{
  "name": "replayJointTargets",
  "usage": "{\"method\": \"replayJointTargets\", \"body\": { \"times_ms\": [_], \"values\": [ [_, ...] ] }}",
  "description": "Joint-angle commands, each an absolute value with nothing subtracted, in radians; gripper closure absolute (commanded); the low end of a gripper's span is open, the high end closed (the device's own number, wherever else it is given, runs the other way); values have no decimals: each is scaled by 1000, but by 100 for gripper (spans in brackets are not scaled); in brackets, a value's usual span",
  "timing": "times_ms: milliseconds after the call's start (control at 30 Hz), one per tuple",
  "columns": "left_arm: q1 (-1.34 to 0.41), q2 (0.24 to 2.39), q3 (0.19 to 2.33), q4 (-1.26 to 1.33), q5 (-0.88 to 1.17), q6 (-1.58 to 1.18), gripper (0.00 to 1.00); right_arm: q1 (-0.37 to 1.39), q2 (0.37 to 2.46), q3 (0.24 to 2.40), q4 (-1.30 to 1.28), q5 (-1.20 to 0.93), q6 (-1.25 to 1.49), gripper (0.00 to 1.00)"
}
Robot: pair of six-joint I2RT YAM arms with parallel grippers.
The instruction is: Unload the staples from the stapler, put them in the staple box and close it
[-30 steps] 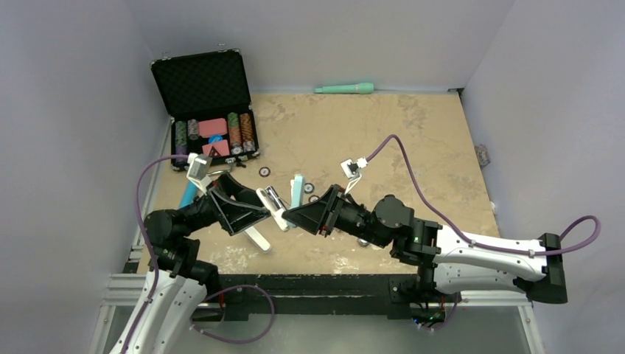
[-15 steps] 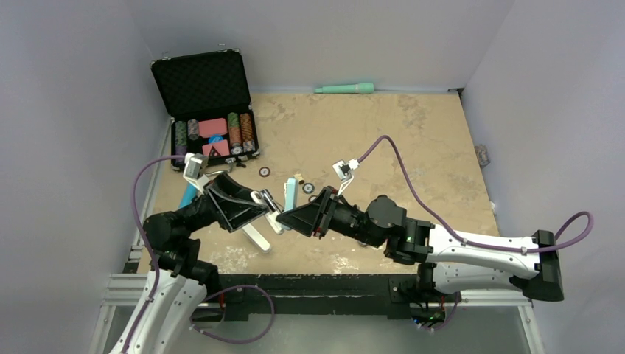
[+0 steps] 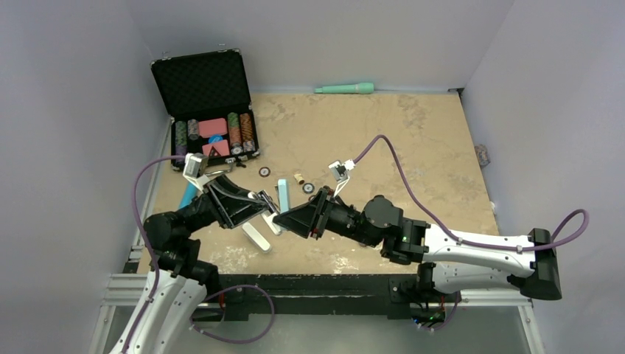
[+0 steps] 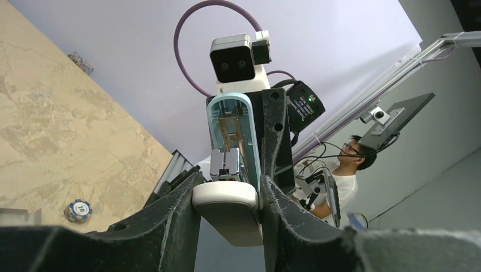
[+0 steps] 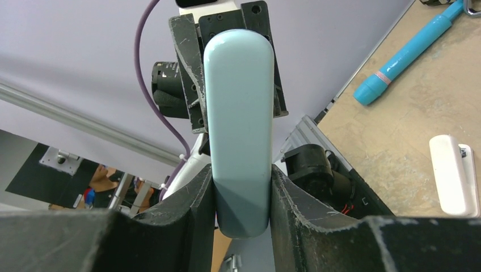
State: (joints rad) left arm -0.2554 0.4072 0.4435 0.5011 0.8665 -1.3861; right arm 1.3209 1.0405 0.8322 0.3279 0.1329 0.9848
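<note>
you are holding the stapler (image 3: 281,193) hinged open above the near-left surface (image 3: 383,133): the left jaws are gripping its white base (image 4: 226,199), the right jaws its pale blue cover (image 5: 239,113), likely exposing the staple channel (image 4: 231,141) for emptying. a white bar (image 3: 256,237) is lying just beneath, the near edge close; the far right is offering room.

I saw my left claw (image 4: 228,195) and right claw (image 5: 241,181) were black, with white arms (image 3: 479,251) behind and purple cables (image 3: 380,137).
</note>
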Motion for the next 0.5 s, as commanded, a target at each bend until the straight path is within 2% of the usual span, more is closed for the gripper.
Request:
{"method": "replayJointTargets", "body": {
  "times_ms": [0, 133, 167, 300, 367, 467],
  "values": [
    [-255, 390, 461, 495, 849, -1347, 99, 1322, 1025, 861, 412, 143, 992, 100],
    [-255, 381, 481, 426, 851, -1320, 100, 1322, 1025, 842, 415, 148, 994, 100],
    [-254, 379, 488, 402, 853, -1311, 100, 1322, 1025, 840, 411, 149, 995, 94],
    [-255, 363, 523, 292, 855, -1245, 100, 1322, 1017, 816, 390, 161, 1016, 39],
    [-255, 357, 544, 221, 854, -1205, 100, 1322, 1002, 793, 382, 173, 1033, 28],
    [-255, 351, 576, 116, 854, -1141, 100, 1322, 963, 752, 372, 192, 1051, 23]
  ]
}}
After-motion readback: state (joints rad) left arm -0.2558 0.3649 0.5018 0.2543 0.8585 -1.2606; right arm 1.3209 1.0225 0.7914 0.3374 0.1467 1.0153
